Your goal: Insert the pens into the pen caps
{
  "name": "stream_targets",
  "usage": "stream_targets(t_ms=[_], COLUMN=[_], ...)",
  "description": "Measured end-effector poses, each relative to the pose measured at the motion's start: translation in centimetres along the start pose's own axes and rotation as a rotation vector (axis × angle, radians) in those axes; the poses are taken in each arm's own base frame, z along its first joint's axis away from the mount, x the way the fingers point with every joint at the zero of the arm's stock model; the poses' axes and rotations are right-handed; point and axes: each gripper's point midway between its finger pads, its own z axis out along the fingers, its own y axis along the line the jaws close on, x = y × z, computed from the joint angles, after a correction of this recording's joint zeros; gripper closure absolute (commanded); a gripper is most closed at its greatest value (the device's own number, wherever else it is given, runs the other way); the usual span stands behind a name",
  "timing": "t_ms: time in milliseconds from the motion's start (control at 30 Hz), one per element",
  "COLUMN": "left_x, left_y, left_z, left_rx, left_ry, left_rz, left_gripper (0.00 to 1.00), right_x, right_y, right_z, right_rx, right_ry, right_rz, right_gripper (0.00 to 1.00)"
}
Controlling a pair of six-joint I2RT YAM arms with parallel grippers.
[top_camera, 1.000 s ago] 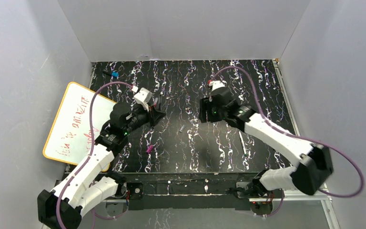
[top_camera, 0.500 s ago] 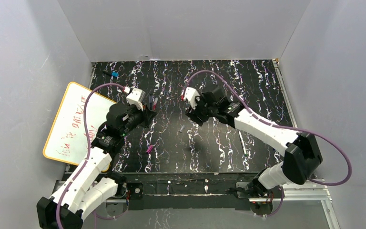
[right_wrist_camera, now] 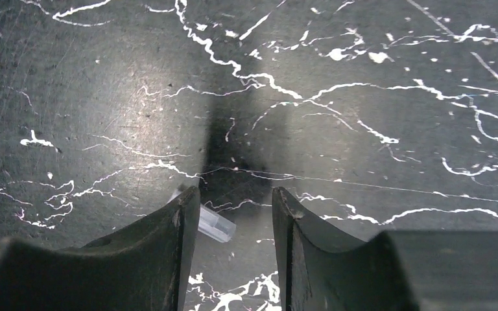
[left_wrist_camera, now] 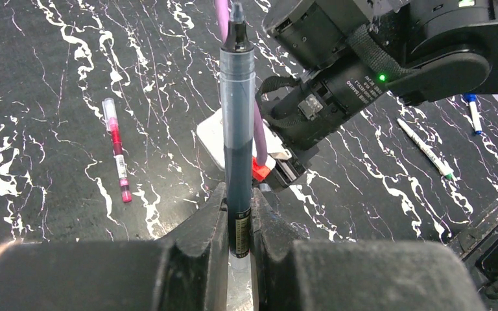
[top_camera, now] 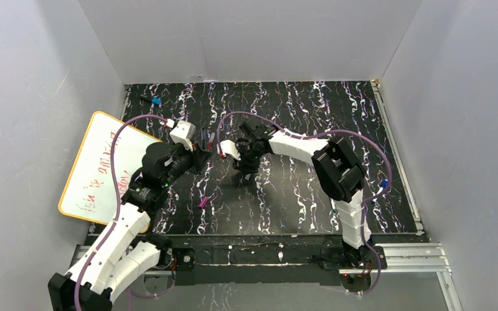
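Left pincer (left_wrist_camera: 238,202) clenched on slim dark-barrelled pen (left_wrist_camera: 237,129), right pincer (right_wrist_camera: 235,198) parted over translucent tubular cap (right_wrist_camera: 214,225)

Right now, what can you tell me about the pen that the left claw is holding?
The pen is slim, with a dark, slightly see-through bluish-grey barrel that looks plastic, a black pointed tip and a small printed label near its lower end. The left gripper clamps that lower end between its black fingers, tip pointing away, clear of the table.
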Motion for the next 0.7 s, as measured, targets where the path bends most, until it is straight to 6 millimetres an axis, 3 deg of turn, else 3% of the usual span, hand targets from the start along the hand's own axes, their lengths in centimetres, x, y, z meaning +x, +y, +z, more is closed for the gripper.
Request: stream_targets(t_ms=[233,700], left_x=[-0.1,-0.2], left_y=[0.0,-0.2], left_z=[-0.1,-0.2], left_rx=[0.002,0.008], left_ry=[-0.003,-0.008], left_rz=[0.001,0.001], left_gripper=[1.00,1.00], right_x=[0.2,-1.0], right_y=[0.5,1.8], right_z=[0.2,-3.2], right_rx=[-0.026,0.004], right_ry=[-0.002,-0.041], right_rz=[-0.028,-0.063], right_gripper=[0.49,0.50])
